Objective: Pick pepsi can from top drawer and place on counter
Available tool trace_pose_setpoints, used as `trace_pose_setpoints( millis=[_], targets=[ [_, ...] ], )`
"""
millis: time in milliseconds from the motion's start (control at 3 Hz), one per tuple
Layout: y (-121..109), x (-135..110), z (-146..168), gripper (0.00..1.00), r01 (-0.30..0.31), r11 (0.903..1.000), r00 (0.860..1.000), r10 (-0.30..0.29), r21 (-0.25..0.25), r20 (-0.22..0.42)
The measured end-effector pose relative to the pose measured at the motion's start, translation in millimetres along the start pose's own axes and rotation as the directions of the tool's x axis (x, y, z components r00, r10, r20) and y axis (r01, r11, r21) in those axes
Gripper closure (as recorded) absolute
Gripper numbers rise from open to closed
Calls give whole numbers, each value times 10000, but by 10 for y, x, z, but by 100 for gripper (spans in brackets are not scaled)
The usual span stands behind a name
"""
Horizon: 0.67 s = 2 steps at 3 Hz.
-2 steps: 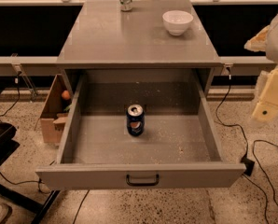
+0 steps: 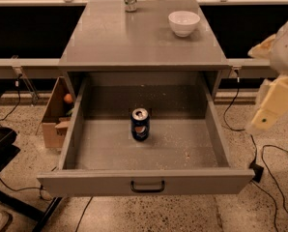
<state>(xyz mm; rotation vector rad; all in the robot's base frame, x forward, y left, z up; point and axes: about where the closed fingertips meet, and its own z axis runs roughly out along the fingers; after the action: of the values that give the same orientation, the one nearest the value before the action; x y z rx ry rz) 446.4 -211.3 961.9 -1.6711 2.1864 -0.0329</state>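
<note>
The pepsi can (image 2: 140, 124) stands upright in the middle of the open top drawer (image 2: 86, 181), below the counter (image 2: 115, 37) with its white bowl (image 2: 184, 22), and the gripper (image 2: 273, 103) hangs off to the right, wide open.

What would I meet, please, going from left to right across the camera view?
Box → pepsi can → bowl → gripper, at the right edge.
</note>
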Motion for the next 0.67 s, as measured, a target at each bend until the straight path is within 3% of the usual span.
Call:
trace_pose_setpoints(
  millis=[333,667],
  targets=[
    [67,19,582,0,-310,9984,9835,390,-478,1768],
    [-74,-300,1208,0,-392,9984,8890,532,-401,4549]
  ],
)
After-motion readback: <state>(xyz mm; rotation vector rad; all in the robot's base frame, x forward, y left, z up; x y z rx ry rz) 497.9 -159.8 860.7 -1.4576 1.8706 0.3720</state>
